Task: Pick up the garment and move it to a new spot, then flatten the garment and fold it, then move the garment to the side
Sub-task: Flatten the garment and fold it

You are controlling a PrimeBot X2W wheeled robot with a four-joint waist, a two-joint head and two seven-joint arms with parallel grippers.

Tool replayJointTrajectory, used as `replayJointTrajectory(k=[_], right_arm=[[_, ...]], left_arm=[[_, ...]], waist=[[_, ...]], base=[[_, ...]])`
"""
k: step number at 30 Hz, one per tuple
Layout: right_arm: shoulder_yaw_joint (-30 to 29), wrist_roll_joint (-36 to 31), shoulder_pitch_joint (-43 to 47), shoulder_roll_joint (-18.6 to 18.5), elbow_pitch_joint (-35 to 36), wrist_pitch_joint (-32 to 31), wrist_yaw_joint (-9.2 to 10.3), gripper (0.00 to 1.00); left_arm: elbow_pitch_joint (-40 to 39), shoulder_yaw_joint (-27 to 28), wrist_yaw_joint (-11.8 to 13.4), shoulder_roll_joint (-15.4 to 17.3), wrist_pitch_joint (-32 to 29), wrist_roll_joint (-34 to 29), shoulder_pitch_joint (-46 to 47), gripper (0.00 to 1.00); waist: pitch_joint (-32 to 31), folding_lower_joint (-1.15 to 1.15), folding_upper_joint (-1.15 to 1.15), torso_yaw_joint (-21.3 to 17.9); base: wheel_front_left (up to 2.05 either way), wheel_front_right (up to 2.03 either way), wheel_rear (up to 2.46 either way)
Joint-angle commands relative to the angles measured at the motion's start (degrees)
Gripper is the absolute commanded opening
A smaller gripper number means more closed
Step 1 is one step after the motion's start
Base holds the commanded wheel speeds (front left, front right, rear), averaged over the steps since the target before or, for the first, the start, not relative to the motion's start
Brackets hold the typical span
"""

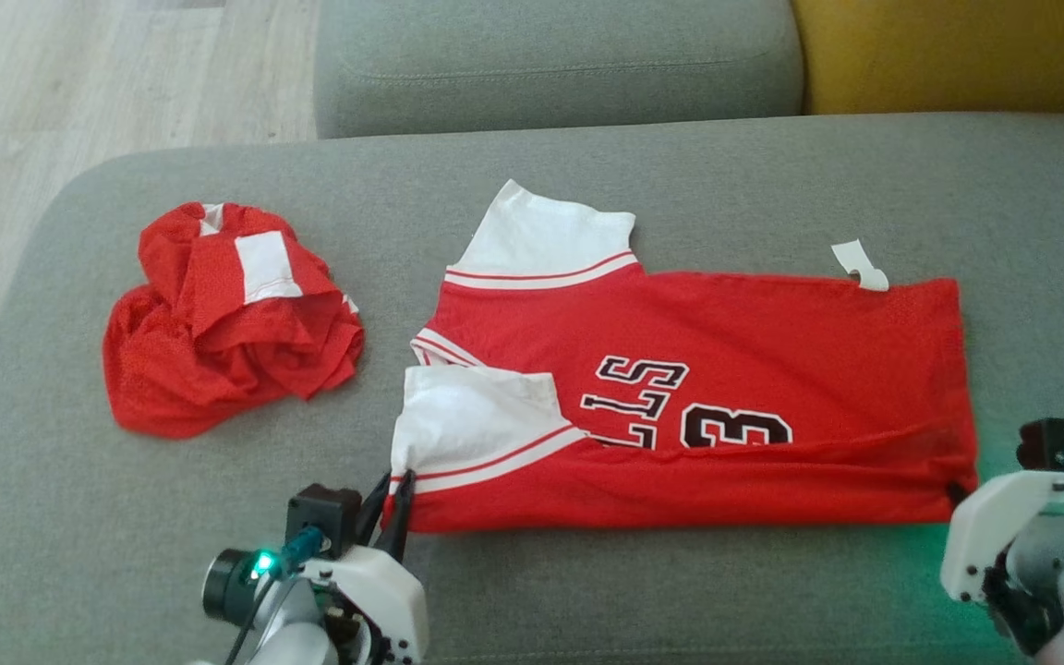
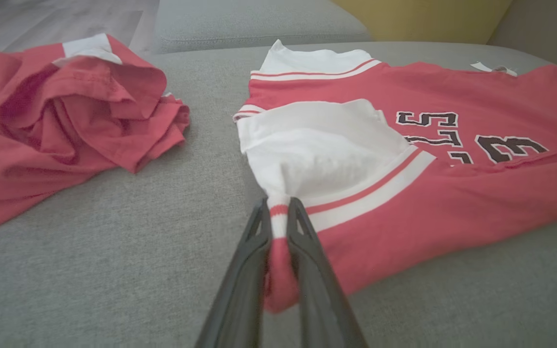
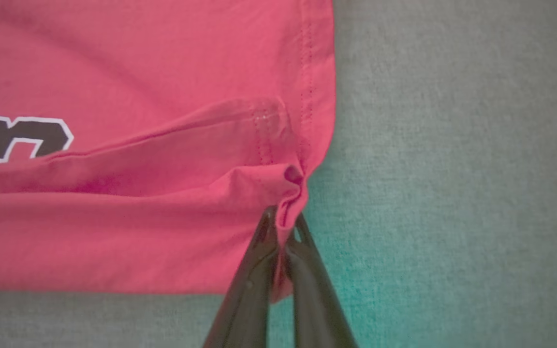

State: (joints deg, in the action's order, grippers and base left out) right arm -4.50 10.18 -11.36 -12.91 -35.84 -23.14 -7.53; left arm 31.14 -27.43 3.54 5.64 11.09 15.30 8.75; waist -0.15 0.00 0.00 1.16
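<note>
Red jersey (image 1: 772, 323) on grey cushion (image 1: 680, 166)

The jersey (image 1: 698, 369) is lying on the sofa (image 1: 587, 600), stretching from the left tool (image 2: 278, 205) at one end to the right tool (image 3: 284, 223) at the other. A cloth heap (image 1: 218, 323) is sitting ahead-left of the left tool.

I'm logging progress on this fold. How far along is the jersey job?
Done: the red jersey lies spread flat on the grey cushion. In hand: the left hand pinches the near sleeve corner, the right hand the near hem corner, and the near edge is partly folded over. Left: finishing the fold and moving it aside.
</note>
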Motion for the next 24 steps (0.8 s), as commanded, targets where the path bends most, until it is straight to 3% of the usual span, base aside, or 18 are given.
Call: replayJointTrajectory(k=[1, 2, 3, 7, 8, 13, 18, 24], right_arm=[[0.2, -0.2, -1.1, -1.5, 2.7, 0.1, 0.04, 0.42], [-0.5, -0.7, -0.7, -1.3, 3.3, 0.0, 0.04, 1.0], [-1.2, -1.3, -0.4, -1.0, 3.9, -0.1, 0.04, 1.0], [-4.3, -5.2, 0.0, 0.1, 6.6, 0.7, 0.04, 1.0], [-5.0, -6.2, 0.0, 0.5, 7.2, 1.1, 0.04, 1.0], [-7.2, -9.7, -1.0, 2.6, 11.1, 5.4, 0.04, 1.0], [-5.4, -9.7, -2.8, 4.7, 14.5, 11.0, 0.04, 1.0], [-2.8, -8.7, -7.0, 5.6, 17.9, 15.3, 0.04, 1.0]], left_arm=[[-1.7, 1.6, 0.4, 0.9, 0.0, 0.4, 2.6, 0.0], [-1.6, 1.5, 0.5, 0.9, 0.0, 0.4, 2.6, 0.19], [-1.4, 1.3, 0.7, 0.9, 0.1, 0.3, 2.6, 0.47], [-0.6, 1.4, 1.2, 1.1, 0.4, 0.2, 3.2, 0.93], [-0.5, 1.5, 1.4, 1.2, 0.6, 0.1, 3.5, 1.0], [-1.1, 2.6, 1.9, 1.8, 1.9, 0.4, 5.1, 1.0], [-4.2, 3.6, 1.4, 2.5, 3.0, 0.5, 8.1, 1.0], [-8.0, 3.8, -3.3, 4.8, 1.1, 1.0, 17.2, 1.0]], waist=[[0.1, 0.0, 0.0, -0.2], [0.2, 0.0, 0.0, -0.3], [0.3, 0.0, 0.0, -0.4], [0.9, 0.0, 0.0, -1.1], [1.1, 0.0, 0.0, -1.3], [2.1, 0.0, 0.0, -2.3], [3.7, 0.0, 0.0, -3.5], [8.1, 0.0, 0.0, -4.8]], base=[[0.0, 0.0, 0.0], [0.0, 0.0, 0.0], [0.0, 0.0, 0.0], [0.0, 0.0, 0.0], [0.0, 0.0, 0.0], [0.0, 0.0, 0.0], [0.0, 0.0, 0.0], [0.0, 0.0, 0.0]])
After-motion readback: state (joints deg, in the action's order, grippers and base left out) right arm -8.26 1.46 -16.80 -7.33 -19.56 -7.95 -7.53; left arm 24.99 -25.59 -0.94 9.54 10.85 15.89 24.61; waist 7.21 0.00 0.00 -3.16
